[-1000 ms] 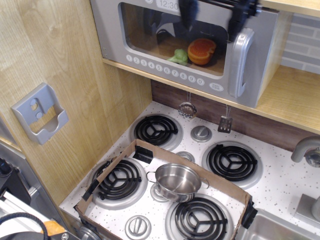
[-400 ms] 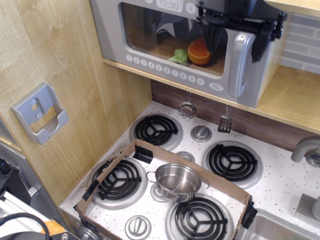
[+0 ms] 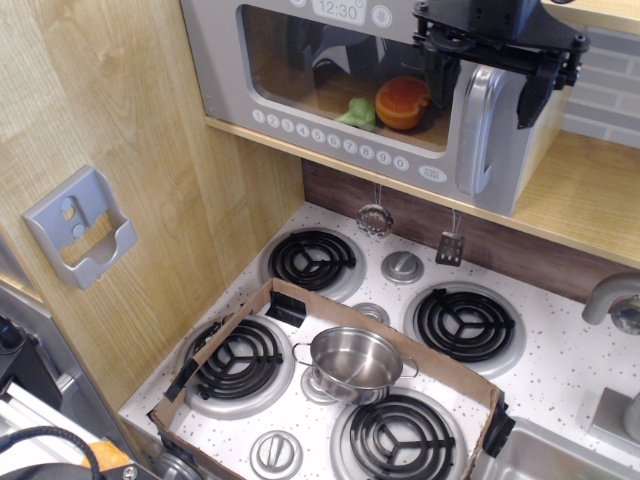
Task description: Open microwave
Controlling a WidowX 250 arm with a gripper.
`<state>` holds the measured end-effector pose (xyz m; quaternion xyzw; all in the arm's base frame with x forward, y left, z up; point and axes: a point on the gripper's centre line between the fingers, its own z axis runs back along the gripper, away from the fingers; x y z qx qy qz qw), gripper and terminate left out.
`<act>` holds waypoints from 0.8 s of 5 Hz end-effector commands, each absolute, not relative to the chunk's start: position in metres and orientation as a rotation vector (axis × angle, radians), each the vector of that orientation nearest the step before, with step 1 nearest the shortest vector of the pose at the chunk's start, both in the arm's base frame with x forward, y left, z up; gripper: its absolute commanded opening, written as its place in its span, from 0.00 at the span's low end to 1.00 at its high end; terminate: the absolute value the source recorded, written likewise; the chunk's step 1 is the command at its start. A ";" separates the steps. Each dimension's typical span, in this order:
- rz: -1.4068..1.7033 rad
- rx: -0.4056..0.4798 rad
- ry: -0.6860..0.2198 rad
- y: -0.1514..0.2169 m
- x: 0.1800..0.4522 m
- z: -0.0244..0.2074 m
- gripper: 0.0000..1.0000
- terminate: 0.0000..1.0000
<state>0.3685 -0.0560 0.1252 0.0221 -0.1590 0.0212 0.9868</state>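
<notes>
The grey microwave sits on a wooden shelf at the top of the view, its clear window door shut. Its curved silver handle runs vertically at the door's right edge. White number buttons run in a row under the window, and the clock display is above it. An orange toy and a green toy lie inside. My black gripper is open in front of the handle's upper part, one finger left of the handle and the other right of it.
Below is a toy stove with four burners. A cardboard tray lies on it with a steel pot. Small utensils hang under the shelf. A faucet stands at the right and a grey holder on the left wood wall.
My gripper has come down from the top edge and shifted right, so its fingers now stand on either side of the handle. The door has not moved.
</notes>
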 end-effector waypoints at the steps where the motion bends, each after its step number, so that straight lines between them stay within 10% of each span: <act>1: -0.008 0.047 -0.388 -0.056 0.386 0.144 1.00 0.00; 2: 0.018 0.045 -0.388 -0.055 0.384 0.144 0.00 0.00; 4: 0.075 0.031 -0.373 -0.051 0.372 0.137 0.00 0.00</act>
